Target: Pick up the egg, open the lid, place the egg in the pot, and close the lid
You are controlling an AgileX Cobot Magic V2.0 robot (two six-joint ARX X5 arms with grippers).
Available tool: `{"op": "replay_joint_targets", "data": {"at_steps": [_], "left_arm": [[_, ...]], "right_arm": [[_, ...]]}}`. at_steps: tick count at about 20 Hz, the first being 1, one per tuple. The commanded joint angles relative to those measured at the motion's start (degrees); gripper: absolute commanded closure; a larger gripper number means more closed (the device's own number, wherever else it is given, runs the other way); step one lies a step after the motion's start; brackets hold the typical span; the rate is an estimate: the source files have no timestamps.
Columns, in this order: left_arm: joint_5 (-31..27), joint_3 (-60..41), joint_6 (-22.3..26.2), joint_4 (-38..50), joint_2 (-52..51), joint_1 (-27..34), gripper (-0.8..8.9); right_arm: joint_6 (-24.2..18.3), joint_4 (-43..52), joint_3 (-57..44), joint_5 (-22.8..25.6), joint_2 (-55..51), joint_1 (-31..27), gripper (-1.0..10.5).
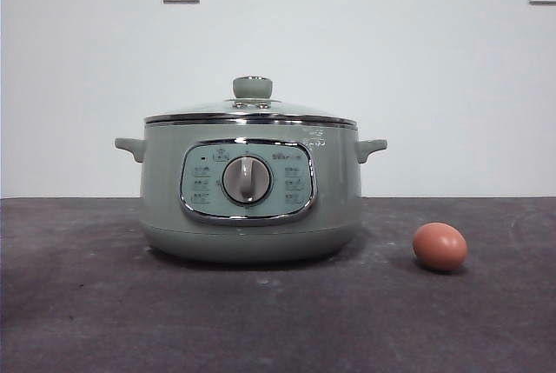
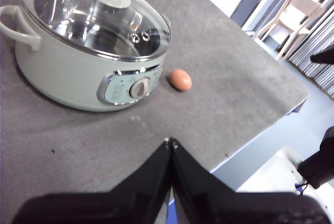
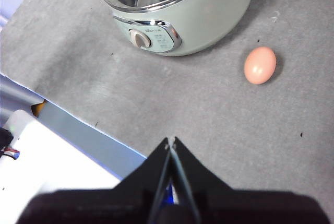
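The sage-green pot [image 1: 250,208] stands on the dark table with its dial facing the front view. Its glass lid [image 1: 252,110] sits shut on it, green knob upright. The reddish-brown egg [image 1: 440,246] lies on the table to the pot's right, a short gap away. Both wrist views also show the pot [image 2: 62,78] [image 3: 198,20] and the egg [image 2: 180,80] [image 3: 260,65]. My left gripper [image 2: 171,141] is shut and empty, back over the table's front part, well short of the pot. My right gripper [image 3: 171,140] is shut and empty too, near the table's edge, far from the egg.
The grey table [image 1: 278,321] runs wide in front of the pot. Its edge [image 3: 78,114] drops off close to my right gripper, with a white surface below. A chair [image 2: 295,10] stands beyond the far table corner.
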Motion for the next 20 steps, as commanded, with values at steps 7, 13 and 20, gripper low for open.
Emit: {"op": "replay_joint_targets", "data": {"at_steps": [7, 13, 20], "left_arm": [[-3.21, 0.26, -0.59, 0.13, 0.13, 0.11, 2.47], [-3.06, 0.28, -0.72, 0.13, 0.13, 0.11, 2.18], [-3.06, 0.28, -0.7, 0.15, 0.13, 0.11, 2.19]], "right_arm": [[-0.11, -0.04, 0.11, 0.07, 0.09, 0.11, 7.1], [0.04, -0.02, 0.11, 0.04, 0.09, 0.11, 3.8], [0.33, 1.14, 0.11, 0.07, 0.79, 0.11, 3.8]]}}
